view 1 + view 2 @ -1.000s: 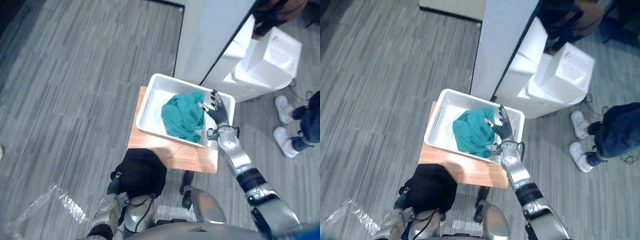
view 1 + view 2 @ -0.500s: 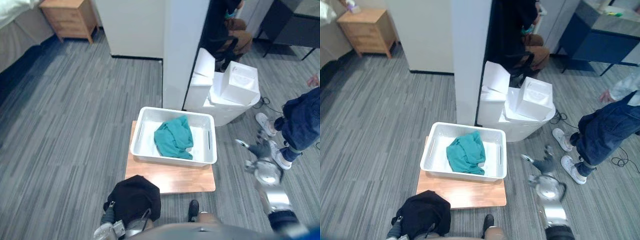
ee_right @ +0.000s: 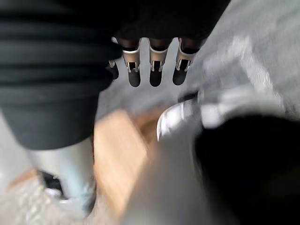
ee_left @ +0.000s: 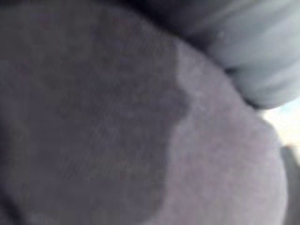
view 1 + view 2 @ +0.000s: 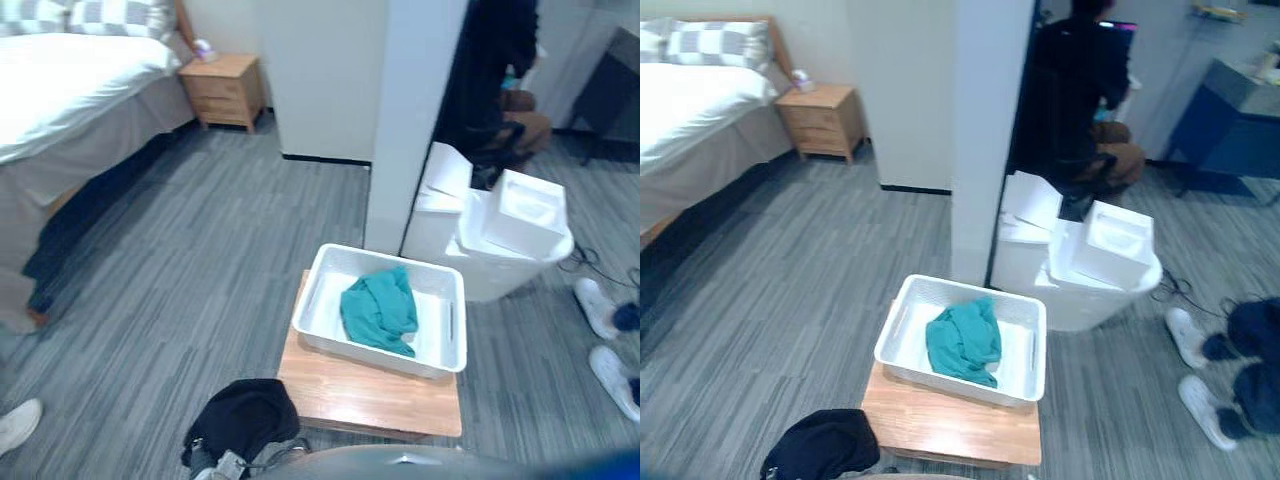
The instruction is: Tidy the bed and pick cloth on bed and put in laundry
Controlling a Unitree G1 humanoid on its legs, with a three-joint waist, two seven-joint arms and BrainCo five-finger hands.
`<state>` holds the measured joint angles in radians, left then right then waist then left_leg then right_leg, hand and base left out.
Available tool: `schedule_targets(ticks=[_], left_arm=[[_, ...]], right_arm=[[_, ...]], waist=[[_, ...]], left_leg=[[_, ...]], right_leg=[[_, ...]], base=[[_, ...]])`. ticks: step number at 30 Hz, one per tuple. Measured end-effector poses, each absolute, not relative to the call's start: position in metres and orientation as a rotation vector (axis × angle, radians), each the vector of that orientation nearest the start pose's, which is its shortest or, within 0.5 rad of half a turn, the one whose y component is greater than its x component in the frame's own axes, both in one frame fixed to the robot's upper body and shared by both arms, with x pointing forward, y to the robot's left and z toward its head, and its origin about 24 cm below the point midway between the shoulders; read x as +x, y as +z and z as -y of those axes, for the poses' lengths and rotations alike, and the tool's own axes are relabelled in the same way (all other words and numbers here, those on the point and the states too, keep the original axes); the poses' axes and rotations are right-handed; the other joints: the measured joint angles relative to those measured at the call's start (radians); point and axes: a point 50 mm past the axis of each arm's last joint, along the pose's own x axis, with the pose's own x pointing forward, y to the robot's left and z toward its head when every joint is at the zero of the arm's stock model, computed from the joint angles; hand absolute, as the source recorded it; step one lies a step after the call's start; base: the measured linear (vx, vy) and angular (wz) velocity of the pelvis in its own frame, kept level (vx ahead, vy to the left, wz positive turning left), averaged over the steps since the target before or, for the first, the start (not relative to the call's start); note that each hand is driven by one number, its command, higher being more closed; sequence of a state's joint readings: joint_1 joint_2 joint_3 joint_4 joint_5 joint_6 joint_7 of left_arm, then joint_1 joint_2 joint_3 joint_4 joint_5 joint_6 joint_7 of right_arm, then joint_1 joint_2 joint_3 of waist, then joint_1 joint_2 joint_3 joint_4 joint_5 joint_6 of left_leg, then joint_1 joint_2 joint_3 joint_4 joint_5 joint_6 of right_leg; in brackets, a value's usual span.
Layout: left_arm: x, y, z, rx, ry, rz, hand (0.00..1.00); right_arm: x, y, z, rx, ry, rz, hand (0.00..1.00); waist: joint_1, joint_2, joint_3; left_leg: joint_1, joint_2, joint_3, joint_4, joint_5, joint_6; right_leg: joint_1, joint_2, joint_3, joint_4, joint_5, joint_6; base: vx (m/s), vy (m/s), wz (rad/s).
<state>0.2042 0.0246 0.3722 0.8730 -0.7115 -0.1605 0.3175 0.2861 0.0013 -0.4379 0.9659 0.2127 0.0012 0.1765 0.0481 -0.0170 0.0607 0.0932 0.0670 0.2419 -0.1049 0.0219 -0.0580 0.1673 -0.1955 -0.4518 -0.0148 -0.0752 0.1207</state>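
A teal cloth (image 5: 380, 310) lies crumpled in the white laundry bin (image 5: 314, 306), which stands on a low wooden table (image 5: 370, 400). A black cloth (image 5: 240, 420) hangs bunched at the lower left, draped over my left hand (image 5: 228, 466); that hand's fingers are hidden under it. Dark fabric presses close in the left wrist view. In the right wrist view my right hand (image 3: 157, 70) hangs with straight fingers and holds nothing. The bed (image 5: 60, 90), with white sheets, is at the far left.
A wooden nightstand (image 5: 225, 90) stands beside the bed. A white pillar (image 5: 415, 120) and stacked white foam boxes (image 5: 510, 225) rise behind the bin. A person's shoes (image 5: 610, 340) are at the right. Grey floor stretches between bed and bin.
My right hand has pulled back out of the bin, leaving the teal cloth inside. The camera has lifted, bringing the bed and nightstand into sight.
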Motion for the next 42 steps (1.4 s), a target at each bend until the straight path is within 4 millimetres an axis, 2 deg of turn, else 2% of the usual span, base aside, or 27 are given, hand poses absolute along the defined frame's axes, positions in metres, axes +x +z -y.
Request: schedule_targets(ticks=[3,5,6,7,8,10,11,13,14,15,16,18,21,24,26,28,29,31,32,34,38,42], left_arm=[[0.086,-0.126,-0.260,-0.632,1.233,-0.567,1.00],[0.100,-0.109,-0.279,-0.641,1.282,-0.413,1.00],[0.110,-0.095,-0.295,-0.648,1.316,-0.302,1.00],[0.126,-0.071,-0.319,-0.634,1.323,-0.145,1.00],[0.131,-0.062,-0.326,-0.618,1.319,-0.100,1.00],[0.154,-0.013,-0.360,-0.494,1.271,0.100,1.00],[0.159,0.002,-0.368,-0.446,1.253,0.152,1.00],[0.172,0.052,-0.389,-0.304,1.190,0.330,1.00],[0.178,0.078,-0.395,-0.229,1.140,0.418,1.00],[0.182,0.089,-0.397,-0.197,1.115,0.454,1.00],[0.188,0.111,-0.398,-0.134,1.062,0.526,1.00],[0.192,0.143,-0.395,0.000,0.979,0.628,1.00],[0.199,0.170,-0.387,0.105,0.852,0.735,1.00],[0.209,0.181,-0.379,0.120,0.752,0.778,1.00],[0.216,0.185,-0.364,0.157,0.667,0.782,1.00],[0.230,0.183,-0.333,0.173,0.541,0.772,1.00],[0.233,0.181,-0.326,0.179,0.517,0.760,1.00],[0.241,0.168,-0.304,0.171,0.438,0.696,1.00],[0.242,0.165,-0.300,0.161,0.421,0.682,1.00],[0.247,0.152,-0.284,0.133,0.368,0.632,1.00],[0.252,0.141,-0.260,0.134,0.254,0.583,1.00],[0.256,0.126,-0.224,0.099,0.081,0.505,1.00]], right_arm=[[0.021,-0.167,0.199,0.466,-0.435,-1.137,0.00],[0.022,-0.168,0.197,0.444,-0.400,-1.158,0.00],[0.023,-0.168,0.196,0.433,-0.384,-1.167,0.00],[0.025,-0.168,0.196,0.416,-0.360,-1.175,0.00],[0.026,-0.168,0.196,0.411,-0.354,-1.177,0.00],[0.027,-0.168,0.196,0.391,-0.326,-1.191,0.00],[0.027,-0.168,0.195,0.387,-0.318,-1.195,0.00],[0.028,-0.169,0.194,0.371,-0.291,-1.202,0.00],[0.029,-0.168,0.196,0.362,-0.284,-1.203,0.00],[0.029,-0.168,0.198,0.352,-0.282,-1.204,0.00],[0.031,-0.168,0.196,0.344,-0.266,-1.203,0.00],[0.036,-0.167,0.198,0.321,-0.244,-1.190,0.00],[0.038,-0.167,0.198,0.305,-0.228,-1.175,0.00],[0.040,-0.166,0.197,0.290,-0.201,-1.169,0.00],[0.040,-0.166,0.198,0.284,-0.201,-1.161,0.00],[0.038,-0.166,0.198,0.276,-0.201,-1.166,0.00],[0.038,-0.166,0.198,0.275,-0.202,-1.166,0.00],[0.041,-0.165,0.198,0.269,-0.202,-1.163,0.00],[0.041,-0.165,0.198,0.268,-0.200,-1.162,0.00],[0.043,-0.165,0.201,0.242,-0.183,-1.168,0.00],[0.035,-0.167,0.201,0.218,-0.163,-1.219,0.00],[0.032,-0.168,0.205,0.206,-0.180,-1.234,0.00]], waist=[[0.019,-0.011,0.004],[0.021,-0.022,0.003],[0.022,-0.028,-0.001],[0.021,-0.031,-0.003],[0.019,-0.031,-0.003],[0.017,-0.030,-0.003],[0.016,-0.030,-0.003],[0.016,-0.028,-0.002],[0.011,-0.027,-0.002],[0.008,-0.026,-0.003],[0.006,-0.022,-0.005],[-0.003,-0.019,-0.004],[-0.013,-0.016,-0.006],[-0.034,-0.013,-0.017],[-0.043,-0.012,-0.018],[-0.043,-0.009,-0.029],[-0.044,-0.009,-0.029],[-0.064,-0.005,-0.031],[-0.068,-0.004,-0.031],[-0.072,0.001,-0.031],[-0.078,0.009,-0.038],[-0.085,0.017,-0.042]], left_leg=[[-0.007,-0.016,-0.023,0.000,0.001,0.004],[-0.004,-0.025,-0.034,0.000,0.000,0.009],[-0.004,-0.030,-0.033,0.001,0.000,0.010],[-0.003,-0.033,-0.032,0.001,0.000,0.009],[-0.002,-0.034,-0.030,0.001,0.000,0.009],[0.009,-0.034,-0.013,0.001,0.000,0.009],[0.013,-0.033,-0.003,0.002,0.000,0.009],[0.024,-0.030,0.022,0.002,0.000,0.009],[0.031,-0.028,0.034,0.002,-0.001,0.008],[0.032,-0.026,0.045,0.002,-0.002,0.007],[0.035,-0.022,0.066,0.002,-0.003,0.006],[0.040,-0.012,0.100,0.003,-0.004,0.004],[0.058,0.000,0.151,0.003,-0.011,-0.007],[0.068,0.015,0.192,0.001,-0.020,-0.018],[0.072,0.026,0.219,0.002,-0.022,-0.021],[0.070,0.042,0.248,0.003,-0.022,-0.026],[0.072,0.044,0.253,0.005,-0.021,-0.028],[0.085,0.053,0.280,0.006,-0.019,-0.033],[0.086,0.056,0.290,0.006,-0.020,-0.034],[0.096,0.064,0.313,0.007,-0.019,-0.037],[0.101,0.071,0.331,0.007,-0.017,-0.040],[0.116,0.071,0.348,0.007,-0.017,-0.040]], right_leg=[[0.021,-0.015,-0.048,0.004,-0.005,0.007],[0.034,-0.021,-0.058,0.003,-0.004,0.010],[0.039,-0.024,-0.058,-0.001,-0.004,0.010],[0.043,-0.027,-0.059,-0.004,-0.003,0.010],[0.045,-0.027,-0.059,-0.004,-0.003,0.009],[0.056,-0.028,-0.058,-0.005,-0.003,0.009],[0.057,-0.028,-0.058,-0.005,-0.003,0.009],[0.060,-0.026,-0.053,-0.004,-0.002,0.008],[0.062,-0.025,-0.049,-0.004,-0.002,0.008],[0.061,-0.024,-0.042,-0.004,-0.002,0.008],[0.055,-0.022,-0.025,-0.004,-0.002,0.007],[0.043,-0.014,0.004,-0.005,0.002,0.001],[0.031,-0.006,0.055,-0.013,0.004,-0.002],[0.013,0.012,0.095,-0.019,0.008,-0.007],[0.005,0.024,0.128,-0.019,0.014,-0.016],[-0.022,0.040,0.178,-0.018,0.024,-0.029],[-0.023,0.041,0.187,-0.018,0.026,-0.031],[-0.025,0.054,0.217,-0.018,0.032,-0.040],[-0.029,0.057,0.225,-0.018,0.032,-0.041],[-0.044,0.069,0.252,-0.015,0.038,-0.046],[-0.054,0.081,0.275,-0.008,0.038,-0.047],[-0.054,0.082,0.293,-0.005,0.039,-0.048]], base=[[0.10,0.017,0.46],[0.14,0.017,0.20],[0.17,0.006,0.04],[0.17,0.002,0.01],[0.13,-0.005,0.05],[0.07,-0.015,-0.01],[0.07,-0.025,-0.11],[0.04,-0.036,-0.20],[0.03,-0.038,-0.22],[0.01,-0.028,-0.25],[0.00,-0.023,-0.30],[-0.01,-0.028,-0.40],[-0.03,-0.033,-0.55],[-0.07,-0.048,-0.44],[-0.05,-0.041,-0.42],[-0.06,-0.049,-0.49],[-0.05,-0.037,-0.41],[-0.06,-0.039,-0.38],[-0.07,-0.042,-0.43],[-0.04,-0.041,-0.35],[-0.03,-0.043,-0.16],[-0.03,-0.020,-0.11]])
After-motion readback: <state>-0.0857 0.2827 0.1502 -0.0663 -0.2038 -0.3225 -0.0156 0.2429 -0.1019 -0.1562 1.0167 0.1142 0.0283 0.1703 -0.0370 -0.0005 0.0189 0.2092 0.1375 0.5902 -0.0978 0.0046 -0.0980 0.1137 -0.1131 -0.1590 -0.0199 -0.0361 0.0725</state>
